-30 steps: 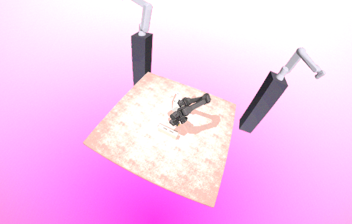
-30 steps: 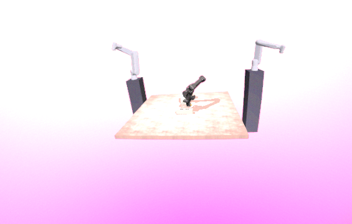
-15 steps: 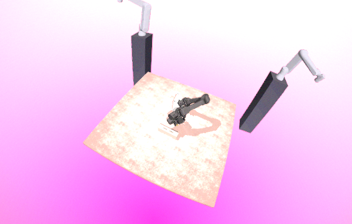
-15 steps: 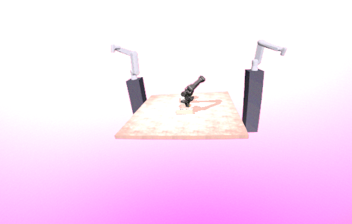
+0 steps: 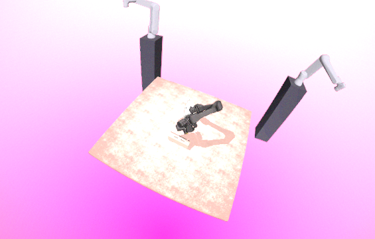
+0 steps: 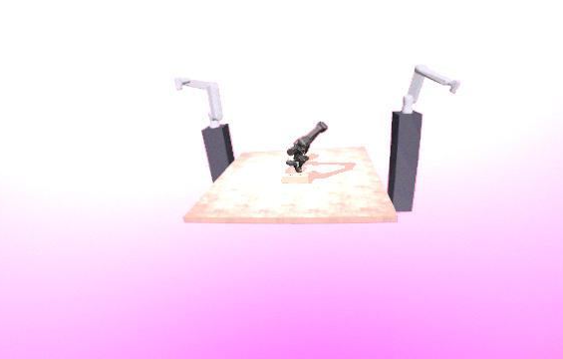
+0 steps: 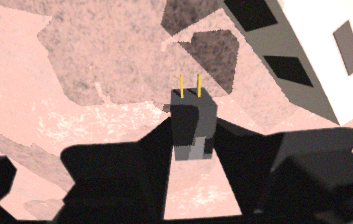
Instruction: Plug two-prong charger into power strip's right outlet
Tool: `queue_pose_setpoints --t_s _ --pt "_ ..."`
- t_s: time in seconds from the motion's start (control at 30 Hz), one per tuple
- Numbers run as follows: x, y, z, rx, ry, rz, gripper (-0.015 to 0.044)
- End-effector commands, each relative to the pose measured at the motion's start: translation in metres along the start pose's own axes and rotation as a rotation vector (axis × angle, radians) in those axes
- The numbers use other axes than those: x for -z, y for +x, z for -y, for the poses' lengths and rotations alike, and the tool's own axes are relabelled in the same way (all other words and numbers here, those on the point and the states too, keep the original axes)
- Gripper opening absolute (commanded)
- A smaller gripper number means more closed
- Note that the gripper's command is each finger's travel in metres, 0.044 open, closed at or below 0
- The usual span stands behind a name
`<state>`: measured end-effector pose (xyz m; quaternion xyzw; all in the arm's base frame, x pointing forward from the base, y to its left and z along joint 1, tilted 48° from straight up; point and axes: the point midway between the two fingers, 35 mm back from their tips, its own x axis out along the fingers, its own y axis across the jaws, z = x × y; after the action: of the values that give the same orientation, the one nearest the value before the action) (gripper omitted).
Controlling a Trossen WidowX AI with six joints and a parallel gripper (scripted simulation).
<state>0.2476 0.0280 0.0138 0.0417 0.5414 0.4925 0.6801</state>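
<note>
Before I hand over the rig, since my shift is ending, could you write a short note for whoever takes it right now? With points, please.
Gripper (image 5: pixel 186 132) (image 6: pixel 299 171) (image 7: pixel 189 119): shut on the charger (image 7: pixel 193 122), prongs bare and pointing away from it.
Power strip (image 5: pixel 179 141) (image 6: pixel 295 179) (image 7: pixel 307 55): on the table (image 5: pixel 160 172) (image 6: pixel 291 201), beside the charger in the wrist view.
Done: charger gripped.
Left: line up with the right outlet, push both prongs straight in.
</note>
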Motion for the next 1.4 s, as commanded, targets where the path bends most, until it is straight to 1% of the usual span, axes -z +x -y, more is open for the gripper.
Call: queue_pose_setpoints --t_s 0.0,1.23,1.37 --pt "0.004 0.002 0.003 -0.003 0.082 -0.002 0.0" --pt "0.03 0.023 0.019 -0.044 0.717 -0.016 0.0" --pt "0.029 0.023 0.021 -0.044 0.719 -0.016 0.0"
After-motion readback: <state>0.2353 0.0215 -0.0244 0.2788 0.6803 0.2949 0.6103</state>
